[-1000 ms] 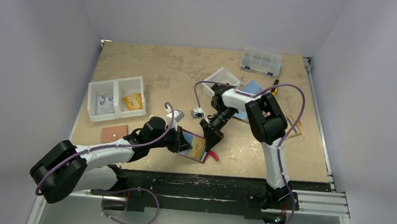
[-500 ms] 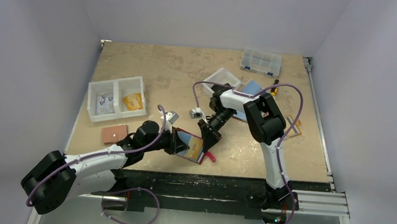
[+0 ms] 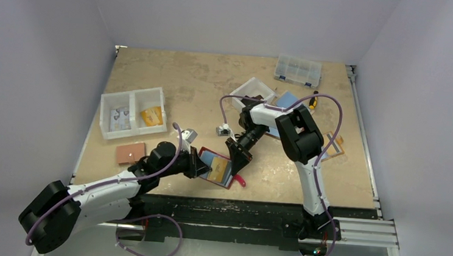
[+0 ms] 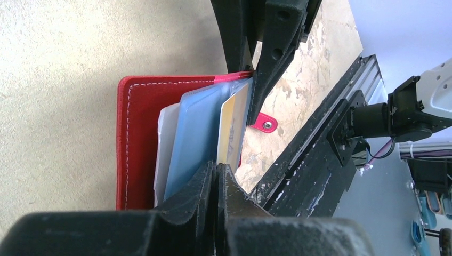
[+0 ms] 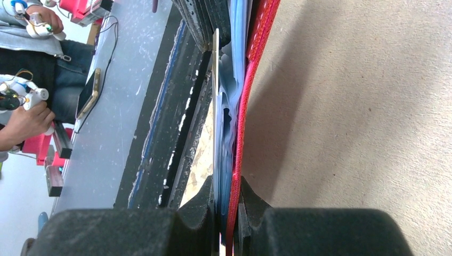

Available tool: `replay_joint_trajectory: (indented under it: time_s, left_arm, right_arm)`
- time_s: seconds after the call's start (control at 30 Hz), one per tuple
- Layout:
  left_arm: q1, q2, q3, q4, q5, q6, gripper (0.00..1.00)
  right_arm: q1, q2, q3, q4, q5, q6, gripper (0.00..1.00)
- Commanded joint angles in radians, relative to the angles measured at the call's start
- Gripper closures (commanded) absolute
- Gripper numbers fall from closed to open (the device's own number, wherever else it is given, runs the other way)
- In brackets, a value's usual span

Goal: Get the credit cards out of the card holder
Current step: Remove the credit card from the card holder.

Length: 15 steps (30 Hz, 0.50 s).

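Steadies dark red card holder (image 4: 136,138) at table's (image 3: 184,88) near edge, right gripper (image 5: 230,186) clamped tight on cover and sleeves; presents cream-yellow card (image 4: 233,128) for withdrawal by left gripper (image 4: 217,169), pinched closed on its end.

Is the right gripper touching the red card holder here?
Touching. The right wrist view shows the right gripper with its fingers closed on the card holder's red cover edge, with no gap.

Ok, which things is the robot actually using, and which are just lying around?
For the job: red card holder, credit cards in it.
Just lying about: white bin, clear compartment box, small tan holder.
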Motion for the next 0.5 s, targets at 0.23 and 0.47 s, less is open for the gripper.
replay_joint_trajectory:
  time_s: [0.23, 0.47]
  left_arm:
    - [0.048, -0.105, 0.016, -0.087, -0.011, 0.000, 1.00]
    - [0.096, -0.171, 0.020, -0.158, -0.027, -0.010, 1.00]
  right_arm:
    - [-0.008, 0.012, 0.035, -0.002, 0.003, 0.027, 0.88]
    - [-0.031, 0.027, 0.046, 0.000, 0.045, 0.039, 0.88]
